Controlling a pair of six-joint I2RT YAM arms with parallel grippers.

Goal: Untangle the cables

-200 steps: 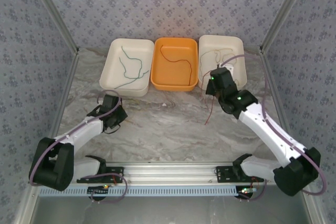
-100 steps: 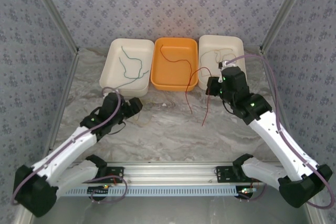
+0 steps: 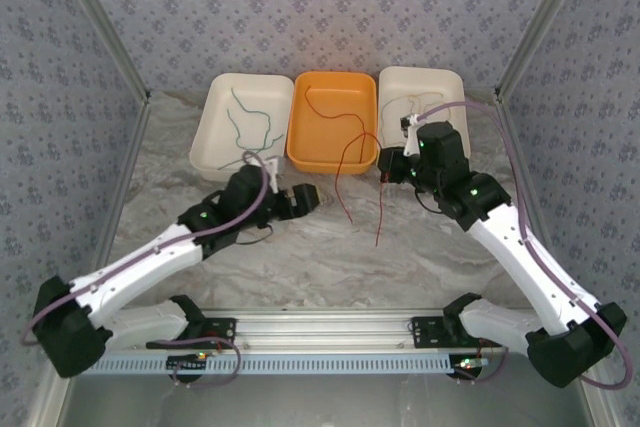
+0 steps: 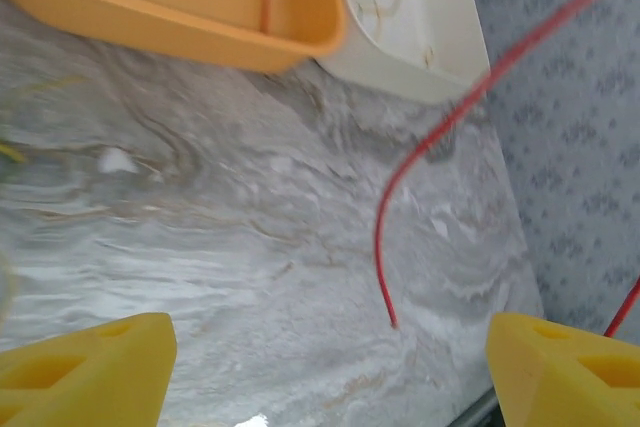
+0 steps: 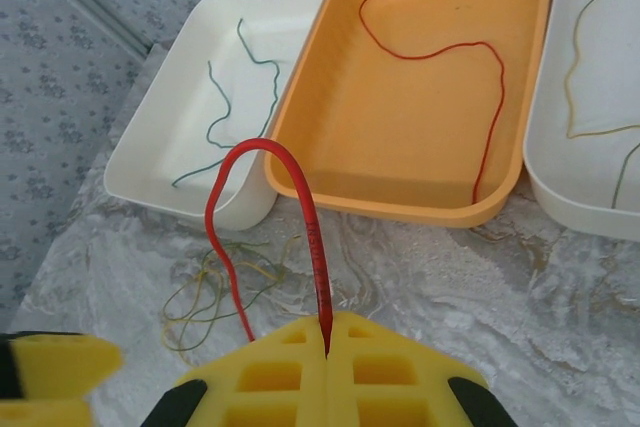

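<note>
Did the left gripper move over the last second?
Yes. The left gripper swung rightward, from below the left white tray to just before the orange tray.

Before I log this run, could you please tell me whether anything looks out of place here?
Yes: a loose tangle of yellow cables lies on the bare table in front of the left white tray, outside any tray. Also, a red cable dangles from the shut right tool over the table.
</note>
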